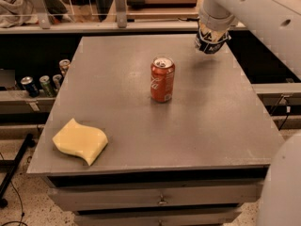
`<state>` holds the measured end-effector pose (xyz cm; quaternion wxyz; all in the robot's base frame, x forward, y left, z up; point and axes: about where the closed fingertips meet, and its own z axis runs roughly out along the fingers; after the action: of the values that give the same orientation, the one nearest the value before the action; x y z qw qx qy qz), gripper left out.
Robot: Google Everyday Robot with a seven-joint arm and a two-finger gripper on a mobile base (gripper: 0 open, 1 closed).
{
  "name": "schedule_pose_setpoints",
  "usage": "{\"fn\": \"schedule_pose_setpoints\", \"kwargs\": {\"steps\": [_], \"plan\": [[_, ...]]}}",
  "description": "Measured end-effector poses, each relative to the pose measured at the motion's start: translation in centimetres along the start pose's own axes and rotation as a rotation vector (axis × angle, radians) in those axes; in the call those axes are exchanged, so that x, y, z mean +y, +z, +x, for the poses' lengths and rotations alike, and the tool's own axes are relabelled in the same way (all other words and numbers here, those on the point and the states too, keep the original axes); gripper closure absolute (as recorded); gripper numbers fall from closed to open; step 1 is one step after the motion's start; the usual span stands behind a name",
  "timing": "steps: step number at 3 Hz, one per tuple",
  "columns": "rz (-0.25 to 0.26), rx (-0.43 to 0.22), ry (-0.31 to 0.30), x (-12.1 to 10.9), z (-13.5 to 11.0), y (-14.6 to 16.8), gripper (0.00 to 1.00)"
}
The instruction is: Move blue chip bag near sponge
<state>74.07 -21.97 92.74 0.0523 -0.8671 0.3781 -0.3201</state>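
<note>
Blue chip bag (209, 46), one, hangs clamped in the claw (211, 36) over the table (216, 121) bearing one sponge (80, 141), one red can (162, 79).

Pincer (212, 36), foil bag (209, 45), above matt table (117, 93)

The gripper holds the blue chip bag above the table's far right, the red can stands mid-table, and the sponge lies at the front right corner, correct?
No: the camera view shows the sponge at the front left corner. The gripper, blue chip bag and red can are as you said.
</note>
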Motion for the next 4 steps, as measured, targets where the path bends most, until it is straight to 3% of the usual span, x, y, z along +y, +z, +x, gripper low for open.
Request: {"fn": "schedule_pose_setpoints", "kwargs": {"steps": [2, 4], "plan": [[0.089, -0.003, -0.035, 0.4, 0.5, -6.3, 1.00], [0.205, -0.082, -0.235, 2.0, -4.7, -14.8, 1.00]]}}
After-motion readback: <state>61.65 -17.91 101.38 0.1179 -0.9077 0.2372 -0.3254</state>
